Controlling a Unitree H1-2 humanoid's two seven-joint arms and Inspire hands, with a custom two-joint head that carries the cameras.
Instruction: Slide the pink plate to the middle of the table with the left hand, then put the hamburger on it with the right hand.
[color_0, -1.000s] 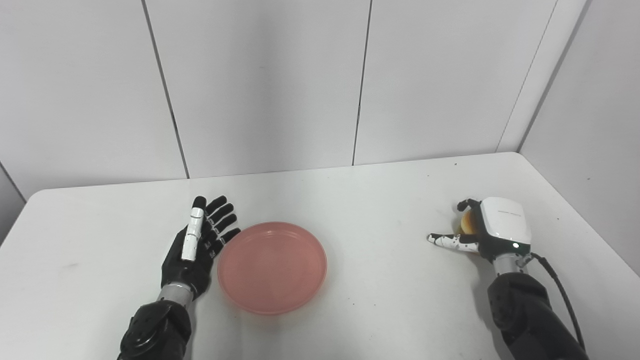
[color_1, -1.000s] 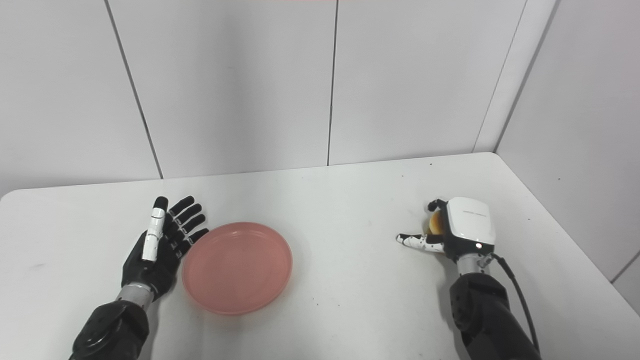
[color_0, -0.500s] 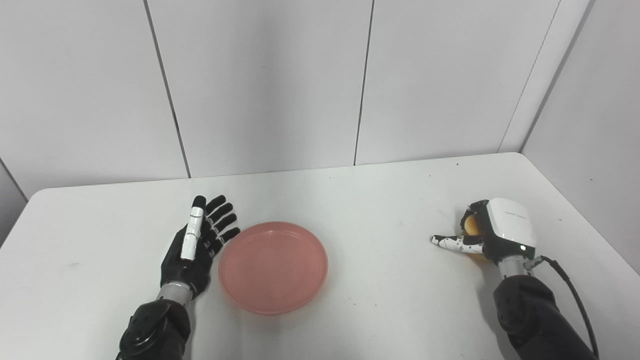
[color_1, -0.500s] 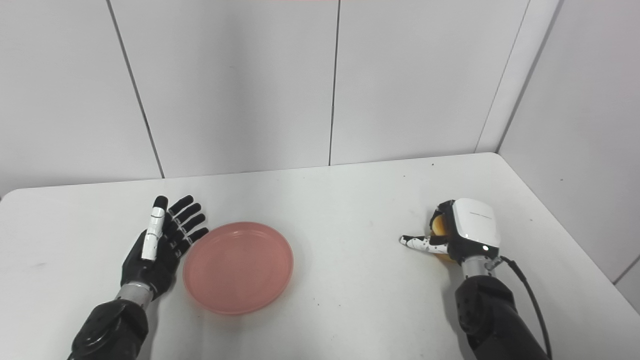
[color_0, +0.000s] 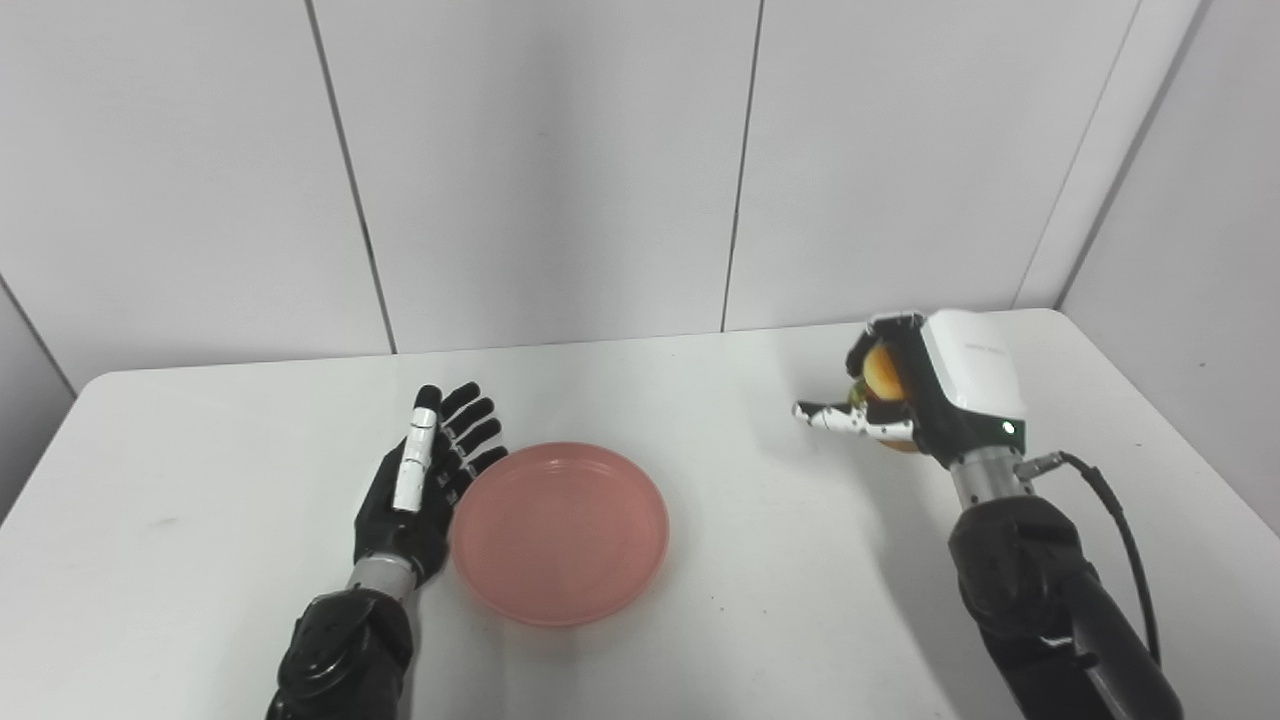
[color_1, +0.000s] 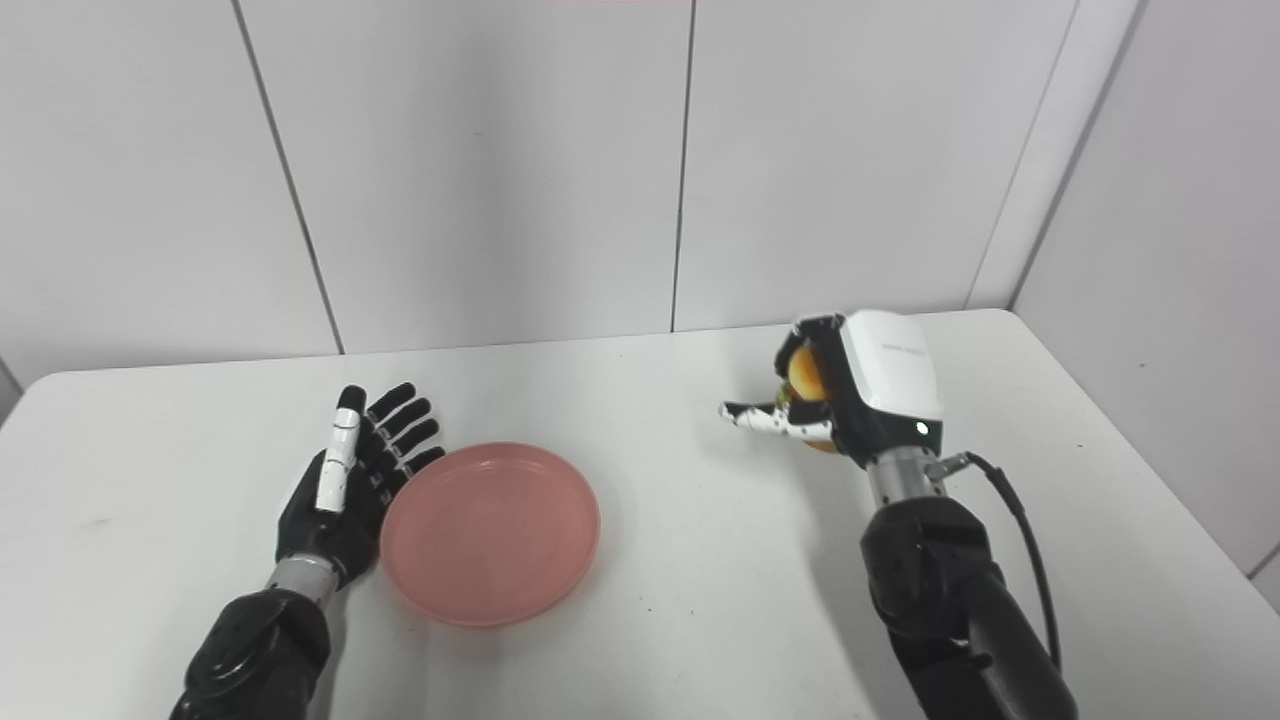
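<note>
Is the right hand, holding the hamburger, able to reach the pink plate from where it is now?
Probably yes. The right hand holds the hamburger above the table, and only bare tabletop lies between it and the plate. The open left hand is at the plate's left side.

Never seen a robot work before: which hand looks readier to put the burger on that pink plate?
Right. The right hand already grips the hamburger above the table. The left hand lies open beside the pink plate, holding nothing.

Right hand (color_0: 925, 395) gripping hamburger (color_0: 883, 372) aloft, left hand (color_0: 425, 485) flat beside pink plate (color_0: 560, 533)
</note>
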